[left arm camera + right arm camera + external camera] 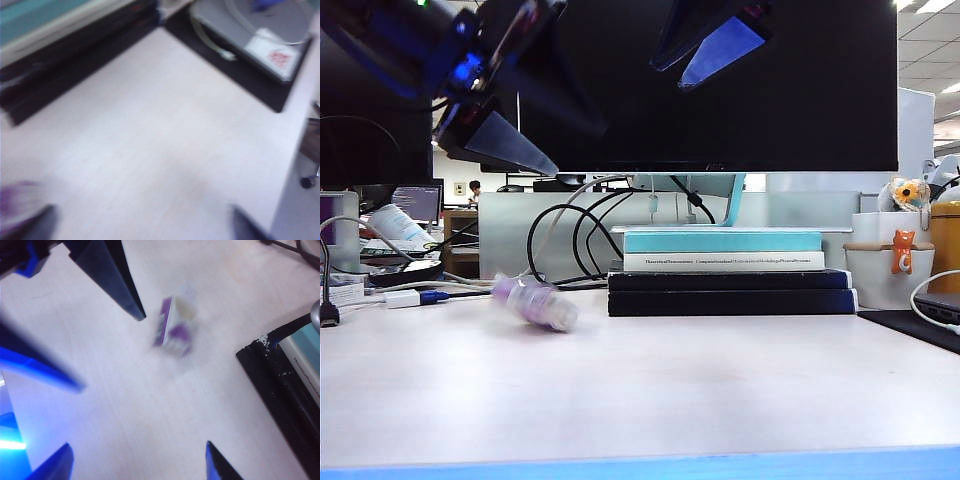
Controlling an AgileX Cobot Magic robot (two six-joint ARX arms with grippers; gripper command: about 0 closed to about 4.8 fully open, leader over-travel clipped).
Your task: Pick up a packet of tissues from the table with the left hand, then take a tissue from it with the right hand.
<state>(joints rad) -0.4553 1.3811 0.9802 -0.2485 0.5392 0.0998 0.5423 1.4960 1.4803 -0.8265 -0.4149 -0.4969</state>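
Presently the packet of tissues [534, 303] is tumbling at the counter [650, 390], blurred in every view, left of the stacked books [730, 270] and apart from them. Neither pincer holds it.

Left pincer [495, 140]: up above the counter at the left of the exterior view, jaws spread wide, nothing between them. In its own wrist view only the two dark tips show, with a purple smear of the packet [17, 202] just beside one of them.

Right pincer [715, 45]: high at upper centre, jaws standing open and empty. Its wrist view looks down on the packet [175, 327], which shows a white face with purple print.

Handling assessment: the pack reads as light, soft and compressible, wrapped in slick film. It is likely to skid or roll under a glancing touch, and a hard squeeze would crumple it rather than break it. The best hold appears to be across its two broad faces, near the middle, leaving the dispensing end exposed. No loose tissue is visible; the opening cannot be located through the blur. The sheet itself would tear easily and wants a pinch on its edge.
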